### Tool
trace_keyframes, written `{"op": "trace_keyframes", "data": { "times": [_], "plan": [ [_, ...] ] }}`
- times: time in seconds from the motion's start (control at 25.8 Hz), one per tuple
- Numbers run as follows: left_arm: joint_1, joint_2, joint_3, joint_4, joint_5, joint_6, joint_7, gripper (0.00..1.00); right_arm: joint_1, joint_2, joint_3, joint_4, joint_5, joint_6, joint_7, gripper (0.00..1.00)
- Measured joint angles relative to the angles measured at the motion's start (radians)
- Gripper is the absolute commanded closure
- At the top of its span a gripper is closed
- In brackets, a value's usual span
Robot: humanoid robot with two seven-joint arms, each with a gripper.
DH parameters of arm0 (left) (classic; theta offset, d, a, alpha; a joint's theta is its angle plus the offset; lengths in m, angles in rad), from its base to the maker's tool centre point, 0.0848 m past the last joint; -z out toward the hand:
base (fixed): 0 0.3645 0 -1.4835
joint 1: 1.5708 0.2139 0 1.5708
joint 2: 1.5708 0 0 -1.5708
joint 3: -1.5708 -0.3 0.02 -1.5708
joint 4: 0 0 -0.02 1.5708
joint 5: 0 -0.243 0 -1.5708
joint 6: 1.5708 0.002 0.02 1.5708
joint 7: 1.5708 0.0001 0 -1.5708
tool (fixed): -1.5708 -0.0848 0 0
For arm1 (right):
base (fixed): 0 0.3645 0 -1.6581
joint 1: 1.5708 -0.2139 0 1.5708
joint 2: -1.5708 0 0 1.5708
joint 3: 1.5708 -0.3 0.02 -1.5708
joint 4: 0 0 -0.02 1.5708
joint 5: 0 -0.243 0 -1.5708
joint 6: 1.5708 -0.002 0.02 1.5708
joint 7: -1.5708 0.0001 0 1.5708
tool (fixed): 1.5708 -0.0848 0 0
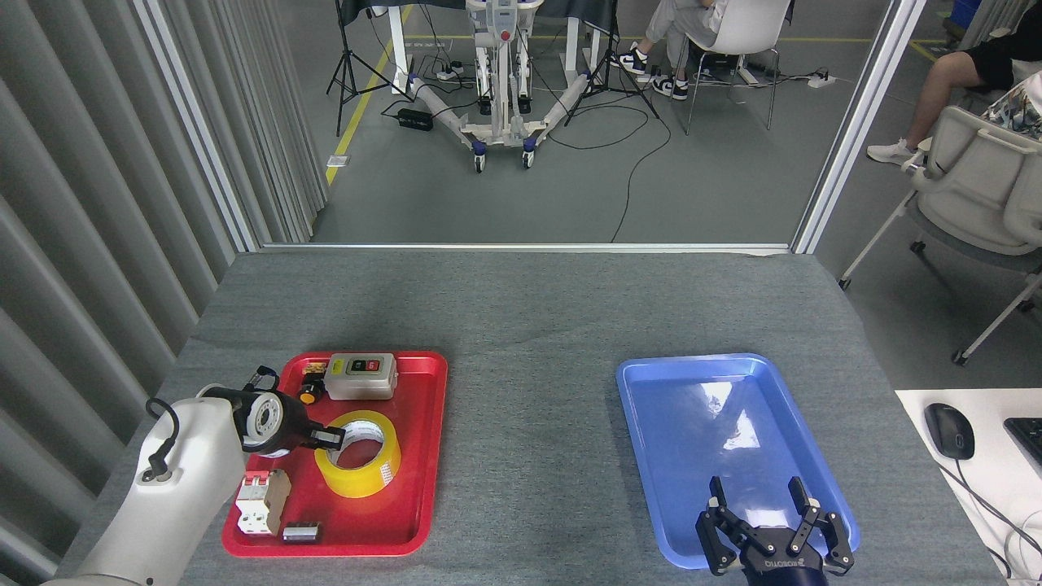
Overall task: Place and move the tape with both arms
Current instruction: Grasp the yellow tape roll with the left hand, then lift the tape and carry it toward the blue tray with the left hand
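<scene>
Yellow tape, one roll, lies in the red tray, the left gripper clenched on its far-left rim. Four other things share that tray: one grey switch box, one orange knob, one white breaker, one small dark block. Well right of the red tray sits one blue tray; over its near edge the right gripper hovers, fingers released.

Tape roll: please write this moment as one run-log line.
left end effector shut on tape | tape in red tray | right end effector open over blue tray
</scene>
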Motion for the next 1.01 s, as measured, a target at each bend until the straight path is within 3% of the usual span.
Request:
{"op": "trace_keyframes", "data": {
  "times": [0.7,0.85,1.01],
  "plan": [
    [-0.019,0.011,0.012,-0.008,0.006,-0.044,-0.012,1.0,0.002,0.023,-0.001,0.0,0.011,0.0,-0.002,0.0],
    [-0.035,0.029,0.081,-0.011,0.11,-0.101,-0.087,1.0,0.004,0.027,0.0,0.0,0.011,0.0,-0.003,0.0],
    [-0.036,0.058,0.211,-0.023,0.326,-0.164,-0.272,1.0,0.005,0.027,0.0,0.0,0.011,0.0,-0.003,0.0]
  ]
}}
